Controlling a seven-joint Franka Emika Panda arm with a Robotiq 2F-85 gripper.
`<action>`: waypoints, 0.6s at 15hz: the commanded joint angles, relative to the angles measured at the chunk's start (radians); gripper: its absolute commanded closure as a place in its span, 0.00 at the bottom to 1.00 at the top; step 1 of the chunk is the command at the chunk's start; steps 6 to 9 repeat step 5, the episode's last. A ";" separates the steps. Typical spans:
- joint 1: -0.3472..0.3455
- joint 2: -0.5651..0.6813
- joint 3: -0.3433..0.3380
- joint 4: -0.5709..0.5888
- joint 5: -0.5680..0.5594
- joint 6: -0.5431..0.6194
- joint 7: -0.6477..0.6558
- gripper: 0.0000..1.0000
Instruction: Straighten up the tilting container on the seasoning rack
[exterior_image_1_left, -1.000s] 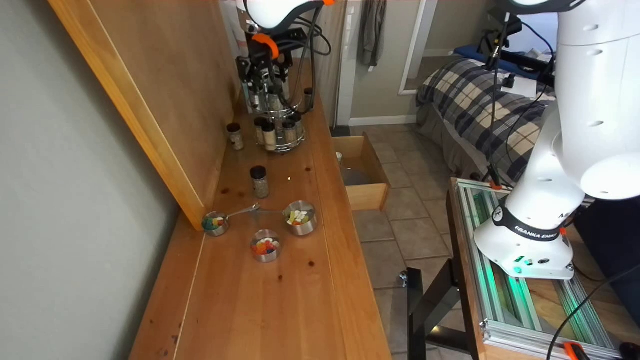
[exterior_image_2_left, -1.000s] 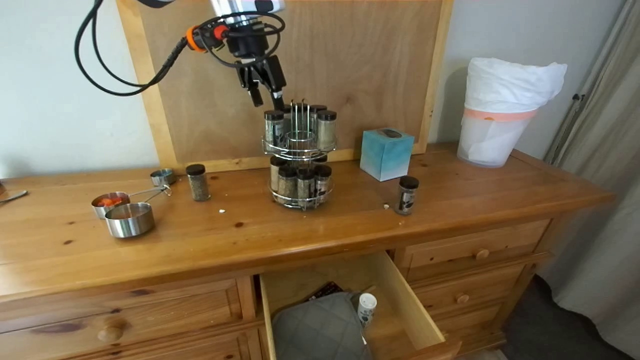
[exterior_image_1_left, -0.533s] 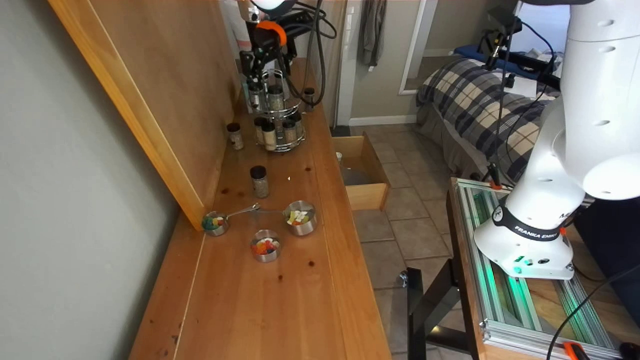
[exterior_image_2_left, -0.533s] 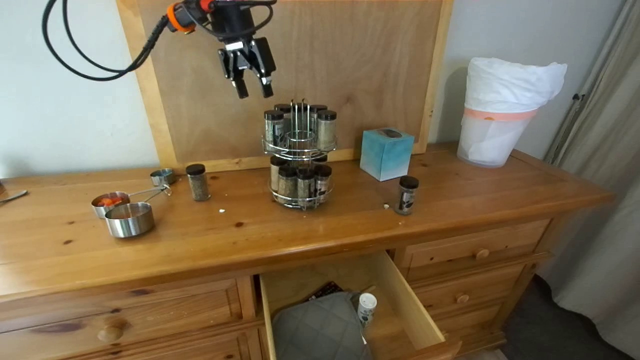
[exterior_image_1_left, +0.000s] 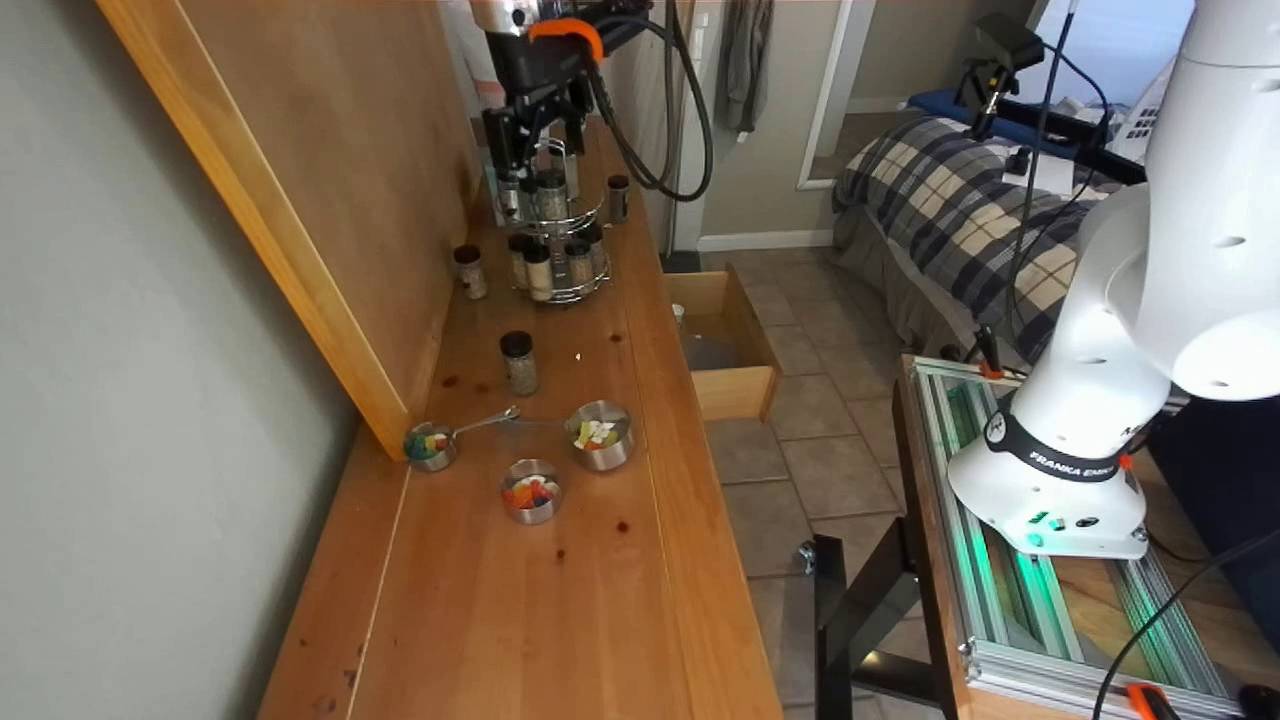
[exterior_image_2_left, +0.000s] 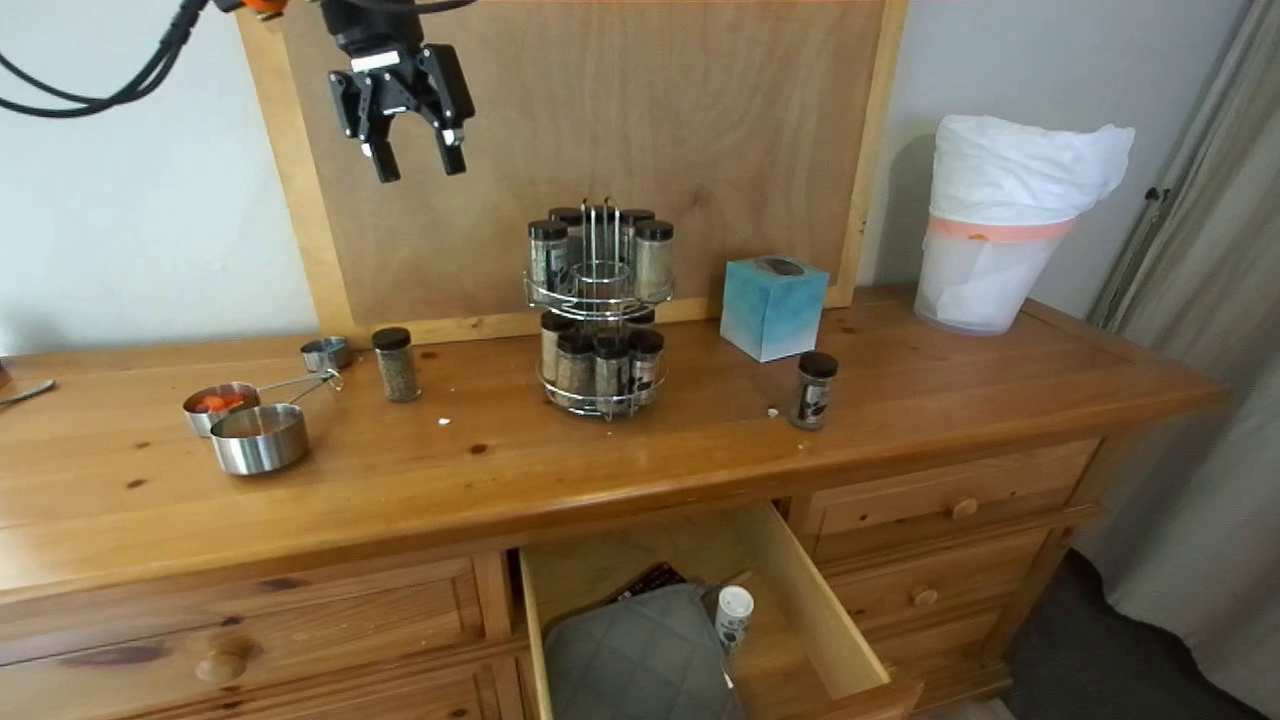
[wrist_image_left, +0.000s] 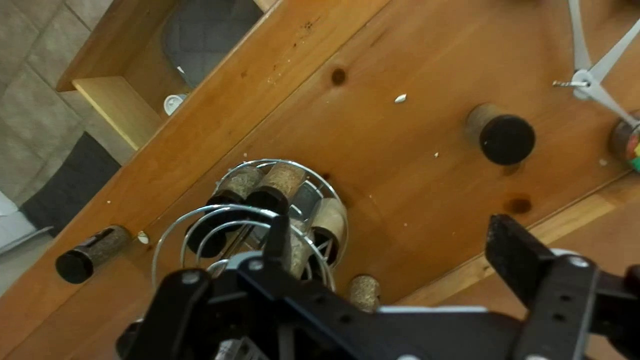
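Hand (exterior_image_2_left: 421, 172): raised and drawn sideways since the earlier frame, now well apart from the seasoning rack (exterior_image_2_left: 598, 310). Fingers (exterior_image_2_left: 452, 157) are spread; nothing is between them, and neither touches rack or jar.

Step in hand (judged): retreat, with straightening apparently done. The rack stands on the surface (exterior_image_2_left: 500, 460) near the wooden back panel (exterior_image_2_left: 700, 140). Its visible seasoning jars (exterior_image_2_left: 548, 262) read as upright in an exterior view; rear ones are partly hidden, so a remaining tilt cannot be ruled out. Next move (judged): withdraw fully, then verify every jar. If one leans, re-approach from above and nudge its cap lightly.

Containers, outward from the hand:

1. Rack: dark-capped seasoning jars on both tiers, such as the pale-filled upper jar (exterior_image_2_left: 653, 265).
2. Loose jars, all upright: panel-side jar (exterior_image_1_left: 470, 274), cup-side jar (exterior_image_2_left: 397, 372) with grey-green filling, and box-side jar (exterior_image_2_left: 812, 395) near the tissue box (exterior_image_2_left: 765, 315).
3. Measuring cups, holding small coloured pieces: small cup (exterior_image_1_left: 436, 464), mixed; medium cup (exterior_image_1_left: 532, 516), red and white; large cup (exterior_image_1_left: 600, 462), yellow and white.
4. Pulled-out drawer (exterior_image_2_left: 785, 580): grey quilted pad (exterior_image_2_left: 640, 650), white-capped shaker (exterior_image_2_left: 733, 615) and a dark item (exterior_image_2_left: 652, 578) too hidden to name.
5. White-lined waste bin (exterior_image_2_left: 985, 285): contents not visible.
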 joint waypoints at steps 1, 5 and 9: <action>-0.019 -0.073 0.034 -0.130 0.091 0.034 -0.163 0.00; -0.003 -0.034 0.024 -0.085 0.059 0.009 -0.130 0.00; -0.003 -0.034 0.024 -0.085 0.059 0.009 -0.130 0.00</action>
